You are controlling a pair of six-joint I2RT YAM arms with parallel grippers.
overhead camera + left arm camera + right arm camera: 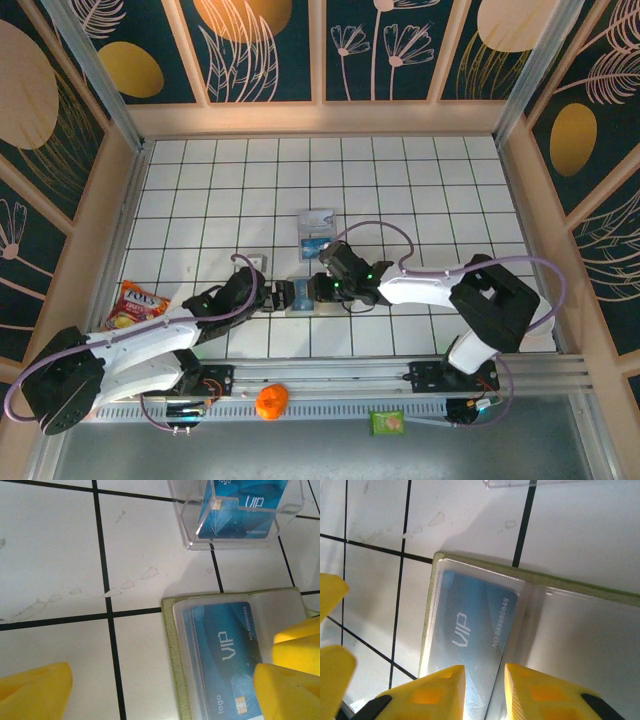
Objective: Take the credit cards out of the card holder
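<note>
White tiled table point(200, 190) with dark grid lines, clear plastic box point(318, 216) stood near its middle, red and yellow snack packet point(137, 303) lay at the left edge, round orange thing point(271, 401) and small green packet point(387, 422) rested by the near metal rail point(330, 375), dark flowered walls point(260, 45) stood around.

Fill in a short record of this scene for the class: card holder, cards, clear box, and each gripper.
card holder: lying open and flat, green rim showing
blue VIP card: in the holder under a clear sleeve, not yet out
clear box: set apart from the holder, farther from the arms
second blue card: inside the clear box
left gripper: open, one finger over bare tile, the other over the card
right gripper: jaws narrow, either side of the card's long edge; grip unclear
</note>
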